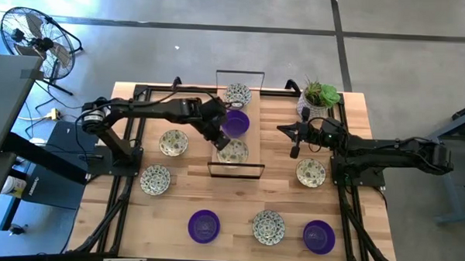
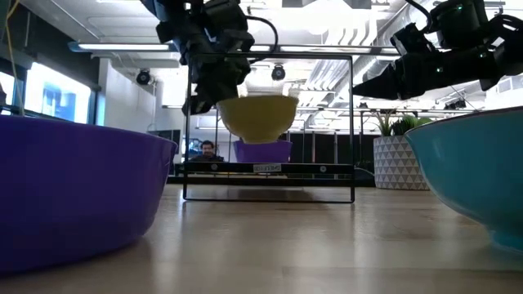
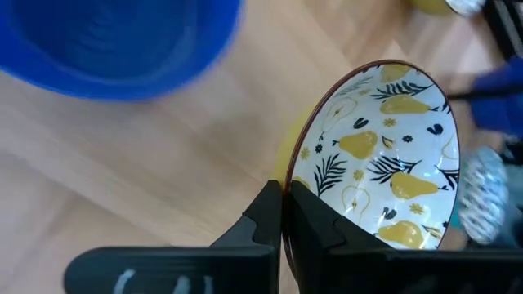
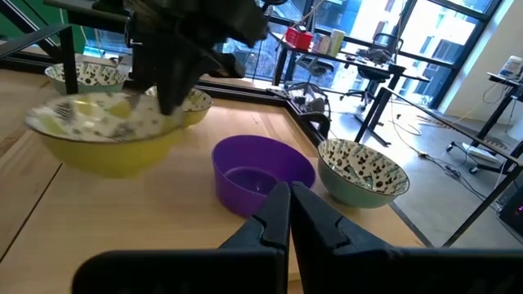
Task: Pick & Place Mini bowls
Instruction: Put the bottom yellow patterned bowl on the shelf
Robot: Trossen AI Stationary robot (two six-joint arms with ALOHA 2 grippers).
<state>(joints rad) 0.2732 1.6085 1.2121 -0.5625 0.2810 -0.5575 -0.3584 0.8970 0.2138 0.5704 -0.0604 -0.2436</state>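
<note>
Grey concrete floor; standing fan at corner; office chairs, large windows behind.

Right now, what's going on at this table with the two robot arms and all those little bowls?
The left hand is shut on the rim of a patterned bowl and holds it lifted off the table, inside a black wire frame beside a purple bowl. The right hand is shut and empty, waiting near the potted plant. Other patterned and purple bowls sit spread over the wooden table.
</note>
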